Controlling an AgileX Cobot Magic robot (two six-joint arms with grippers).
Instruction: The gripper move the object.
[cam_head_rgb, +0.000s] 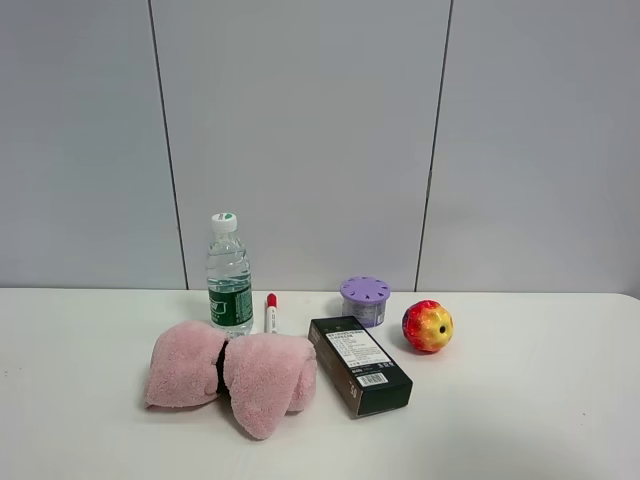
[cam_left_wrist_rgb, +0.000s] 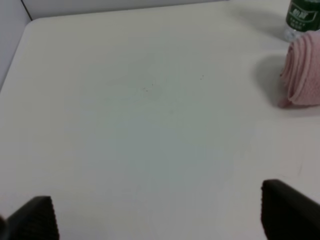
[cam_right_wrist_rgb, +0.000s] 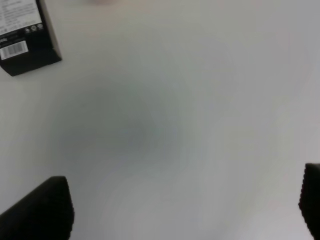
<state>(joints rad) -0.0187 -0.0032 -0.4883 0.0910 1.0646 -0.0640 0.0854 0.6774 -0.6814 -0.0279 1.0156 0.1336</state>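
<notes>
A clear water bottle (cam_head_rgb: 229, 274) with a white cap and green label stands upright at the back of the white table (cam_head_rgb: 520, 400), just behind a pink plush towel (cam_head_rgb: 235, 377). Its base shows at the edge of the left wrist view (cam_left_wrist_rgb: 302, 19). No arm or gripper shows in the exterior high view. My left gripper (cam_left_wrist_rgb: 157, 212) is open above bare table, well away from the bottle. My right gripper (cam_right_wrist_rgb: 185, 207) is open above bare table, with nothing between its fingers.
A red-capped marker (cam_head_rgb: 270, 312) stands beside the bottle. A black rectangular box (cam_head_rgb: 359, 364) lies at the middle, its corner also in the right wrist view (cam_right_wrist_rgb: 26, 36). A purple-lidded jar (cam_head_rgb: 364, 299) and a red-yellow ball (cam_head_rgb: 427, 326) sit to the right. The towel also shows in the left wrist view (cam_left_wrist_rgb: 302, 75).
</notes>
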